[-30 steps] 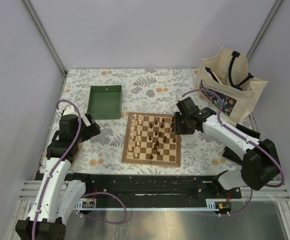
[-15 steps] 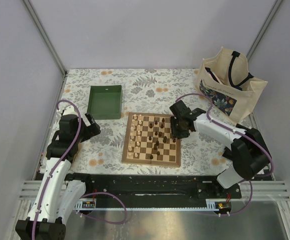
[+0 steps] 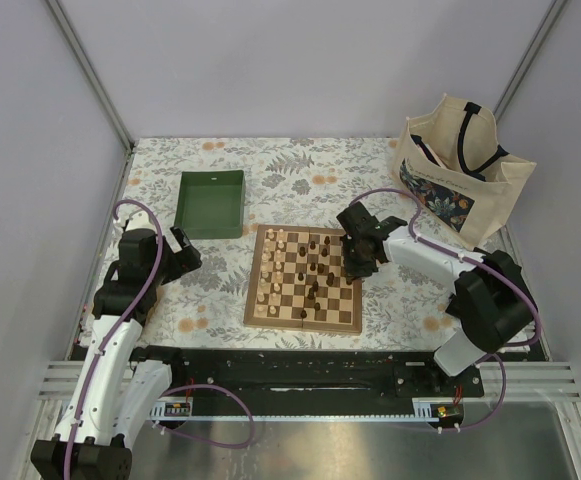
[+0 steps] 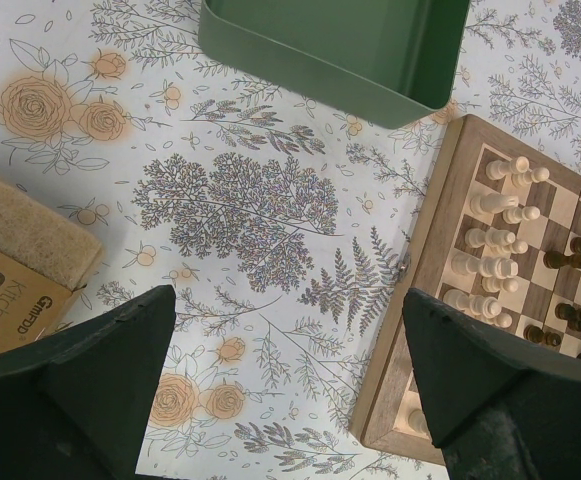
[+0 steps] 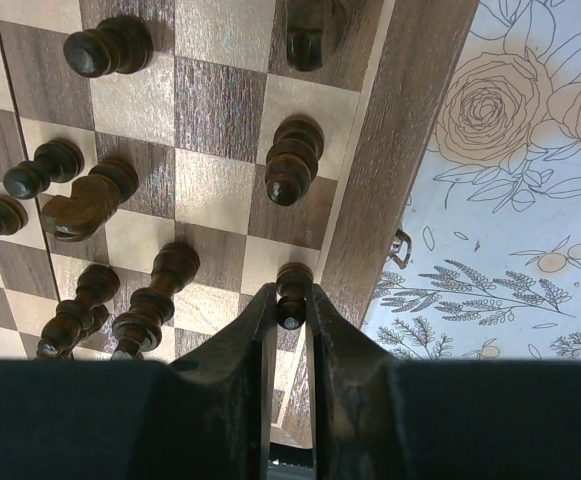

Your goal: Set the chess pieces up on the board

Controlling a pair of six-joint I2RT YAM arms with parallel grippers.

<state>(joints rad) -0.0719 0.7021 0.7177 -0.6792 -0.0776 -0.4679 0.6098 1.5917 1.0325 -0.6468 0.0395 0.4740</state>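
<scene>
Two grippers: my right gripper (image 5: 290, 312) pinches dark pawn (image 5: 292, 283) at board (image 5: 410, 150) edge; left gripper (image 4: 285, 310) spread over floral cloth (image 4: 240, 200); grey walls (image 3: 300, 60).

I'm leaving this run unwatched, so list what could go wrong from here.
1. The right gripper pinches a dark pawn near its top; it may slip or tip when released.
2. Tall dark pieces stand close beside it; opening wide or sliding could knock them over.
3. The pawn sits by the rim of the board; a nudge might push it off its square.
</scene>
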